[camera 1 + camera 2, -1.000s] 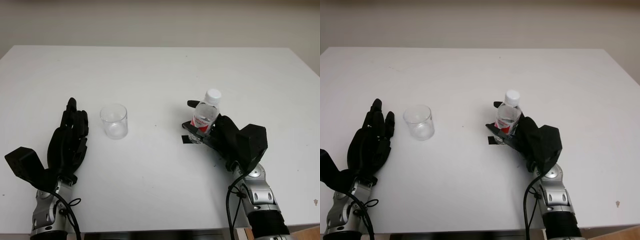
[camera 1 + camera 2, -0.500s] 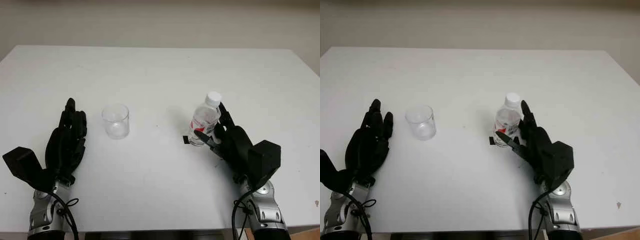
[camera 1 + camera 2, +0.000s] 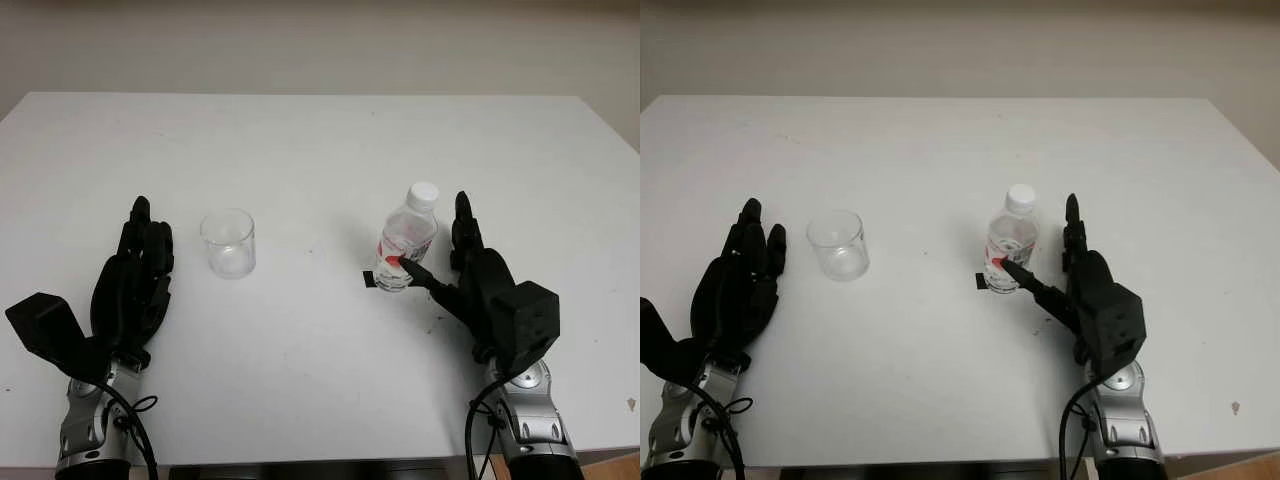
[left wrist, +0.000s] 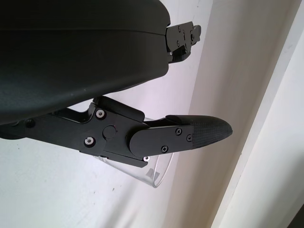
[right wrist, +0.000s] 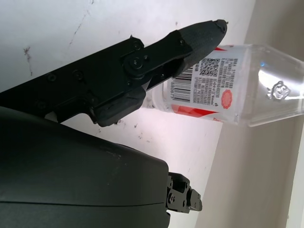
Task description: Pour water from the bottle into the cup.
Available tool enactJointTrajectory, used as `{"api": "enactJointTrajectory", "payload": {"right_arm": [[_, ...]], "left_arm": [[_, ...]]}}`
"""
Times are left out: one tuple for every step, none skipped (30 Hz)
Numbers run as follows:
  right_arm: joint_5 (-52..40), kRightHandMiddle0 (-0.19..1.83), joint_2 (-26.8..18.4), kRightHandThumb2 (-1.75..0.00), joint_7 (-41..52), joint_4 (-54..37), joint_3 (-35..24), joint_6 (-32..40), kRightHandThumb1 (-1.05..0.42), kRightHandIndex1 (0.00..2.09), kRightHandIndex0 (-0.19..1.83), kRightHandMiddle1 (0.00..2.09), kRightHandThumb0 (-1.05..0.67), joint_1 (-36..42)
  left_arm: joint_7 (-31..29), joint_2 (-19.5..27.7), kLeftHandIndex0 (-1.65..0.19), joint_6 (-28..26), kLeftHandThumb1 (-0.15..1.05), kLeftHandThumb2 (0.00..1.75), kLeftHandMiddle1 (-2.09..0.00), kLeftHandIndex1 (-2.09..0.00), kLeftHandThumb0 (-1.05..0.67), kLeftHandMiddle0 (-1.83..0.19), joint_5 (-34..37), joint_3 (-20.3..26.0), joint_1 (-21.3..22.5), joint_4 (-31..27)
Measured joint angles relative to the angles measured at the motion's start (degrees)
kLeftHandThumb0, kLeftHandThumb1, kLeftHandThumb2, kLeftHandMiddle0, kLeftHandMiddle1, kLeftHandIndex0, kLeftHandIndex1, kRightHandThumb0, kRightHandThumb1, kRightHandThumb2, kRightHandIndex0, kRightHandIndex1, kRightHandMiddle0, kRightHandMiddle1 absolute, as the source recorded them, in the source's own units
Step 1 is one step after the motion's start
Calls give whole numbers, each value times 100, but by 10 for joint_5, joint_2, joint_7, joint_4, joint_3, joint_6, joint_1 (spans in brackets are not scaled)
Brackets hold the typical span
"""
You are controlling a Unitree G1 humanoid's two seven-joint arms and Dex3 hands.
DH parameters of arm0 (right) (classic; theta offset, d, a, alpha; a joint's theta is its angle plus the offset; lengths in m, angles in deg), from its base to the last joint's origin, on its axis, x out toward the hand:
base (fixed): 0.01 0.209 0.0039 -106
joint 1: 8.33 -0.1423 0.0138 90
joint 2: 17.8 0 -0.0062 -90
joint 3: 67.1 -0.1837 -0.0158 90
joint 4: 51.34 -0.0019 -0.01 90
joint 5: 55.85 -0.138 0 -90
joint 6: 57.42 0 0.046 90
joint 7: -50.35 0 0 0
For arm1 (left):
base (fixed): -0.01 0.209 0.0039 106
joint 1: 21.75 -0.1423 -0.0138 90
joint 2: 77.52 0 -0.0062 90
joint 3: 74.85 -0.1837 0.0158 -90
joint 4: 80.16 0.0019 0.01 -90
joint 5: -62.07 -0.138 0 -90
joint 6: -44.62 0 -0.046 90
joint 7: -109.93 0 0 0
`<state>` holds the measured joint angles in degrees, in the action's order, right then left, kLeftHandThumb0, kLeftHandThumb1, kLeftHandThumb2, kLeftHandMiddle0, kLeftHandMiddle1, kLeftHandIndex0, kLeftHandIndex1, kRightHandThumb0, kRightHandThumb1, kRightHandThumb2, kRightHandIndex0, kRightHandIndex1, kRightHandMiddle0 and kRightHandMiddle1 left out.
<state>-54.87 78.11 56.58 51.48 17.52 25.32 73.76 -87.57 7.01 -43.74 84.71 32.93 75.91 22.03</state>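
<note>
One bottle (image 3: 407, 238), one cup (image 3: 228, 243), one table (image 3: 300, 150), two hands.

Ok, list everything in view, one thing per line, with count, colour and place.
cup: one, clear, standing on the table beside the left hand.
bottle: one, clear with red label and white cap, standing upright on the table right of centre.
table: one, white, under everything.
left hand: one, black, open, next to the cup.
right hand: one, black, open, right beside the bottle, not gripping it.
</note>
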Motion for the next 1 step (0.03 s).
{"api": "enactJointTrajectory", "payload": {"right_arm": [[-1, -19, 0, -5, 3, 0, 0, -1, -90, 0, -19, 0, -95, -2]], "left_arm": [[0, 0, 16, 0, 105, 46, -5, -6, -73, 18, 0, 0, 0, 0]]}}
